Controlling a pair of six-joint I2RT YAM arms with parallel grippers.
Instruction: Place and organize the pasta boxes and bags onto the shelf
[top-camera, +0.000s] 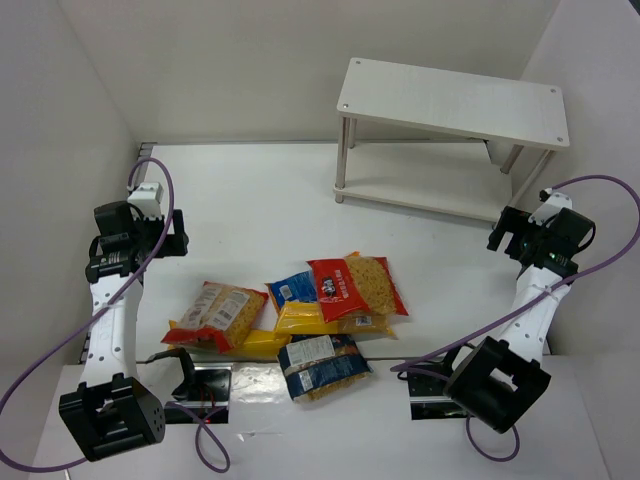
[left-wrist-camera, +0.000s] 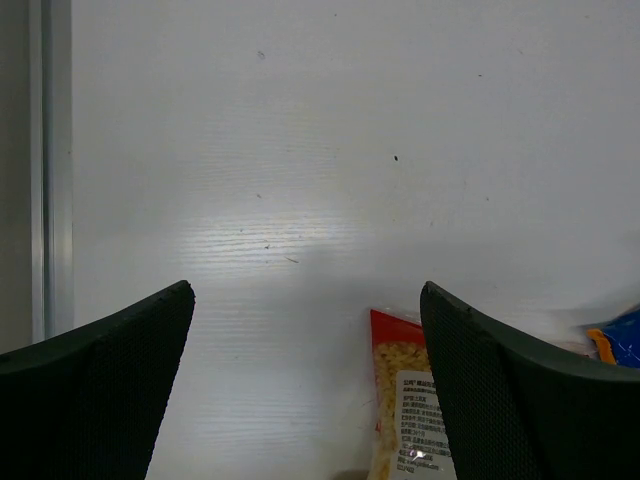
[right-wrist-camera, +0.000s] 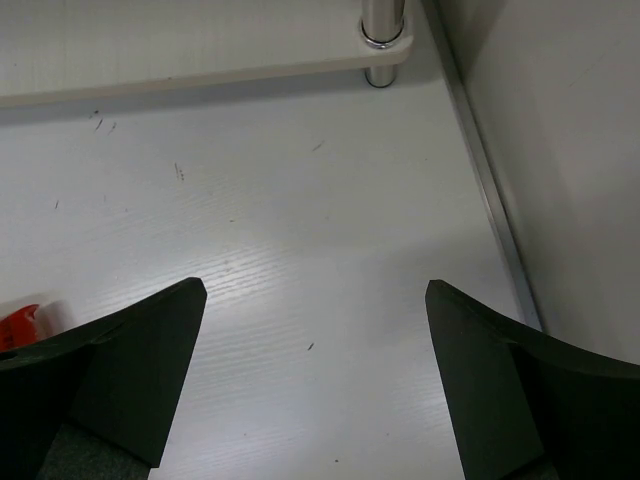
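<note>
Several pasta packets lie in a pile at the table's middle front: a red-and-white bag (top-camera: 217, 314), a red bag (top-camera: 356, 285), a blue packet (top-camera: 293, 289), a long yellow spaghetti pack (top-camera: 325, 321), a plain yellow pack (top-camera: 262, 345) and a dark blue bag with a white label (top-camera: 322, 364). The white two-tier shelf (top-camera: 455, 100) stands at the back right with nothing on it. My left gripper (top-camera: 155, 235) is open and empty, left of the pile; its view shows the red-and-white bag's end (left-wrist-camera: 405, 400). My right gripper (top-camera: 508, 232) is open and empty, near the shelf's leg (right-wrist-camera: 382, 40).
White walls close in the table on the left, back and right. A metal strip (right-wrist-camera: 490, 190) runs along the right wall. The arm bases and their purple cables (top-camera: 150, 260) occupy the near edge. The shelf's lower board (top-camera: 425, 190) sits close above the table.
</note>
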